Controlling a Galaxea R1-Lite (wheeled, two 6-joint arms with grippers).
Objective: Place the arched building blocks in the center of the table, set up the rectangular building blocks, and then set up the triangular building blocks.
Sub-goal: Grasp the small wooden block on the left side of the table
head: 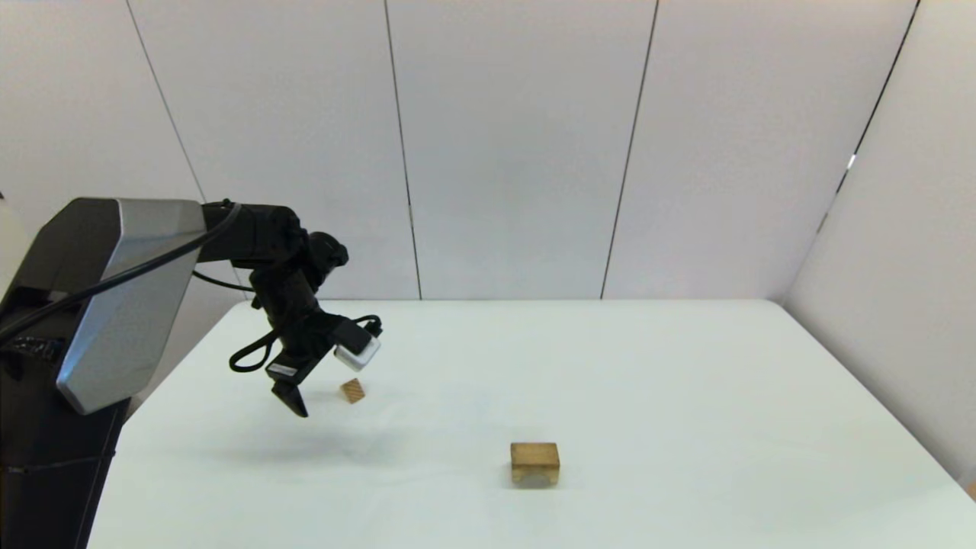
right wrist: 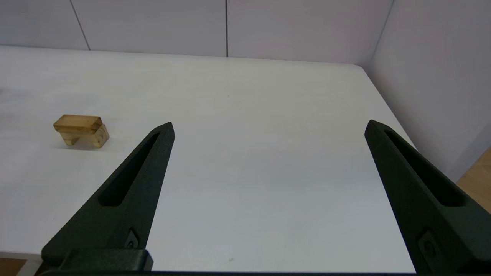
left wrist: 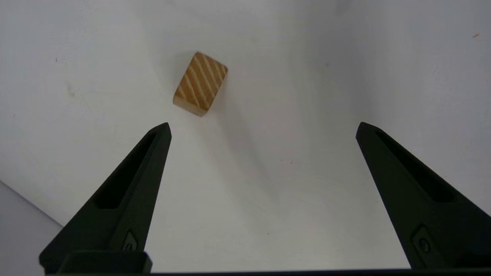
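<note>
Left gripper (left wrist: 262, 128) spread wide, empty, hovering above striped wedge (left wrist: 200, 84) lying on table (head: 648, 366), off-centre toward one finger (left wrist: 130, 191). Risks nudging or tipping it while closing.

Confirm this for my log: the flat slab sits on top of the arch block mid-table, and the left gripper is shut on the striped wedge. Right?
Not quite. The left gripper is open and holds nothing; the striped wedge lies on the table beyond its fingertips, as the left wrist view shows. The rest stands: the flat slab does rest on the arch block mid-table.
</note>
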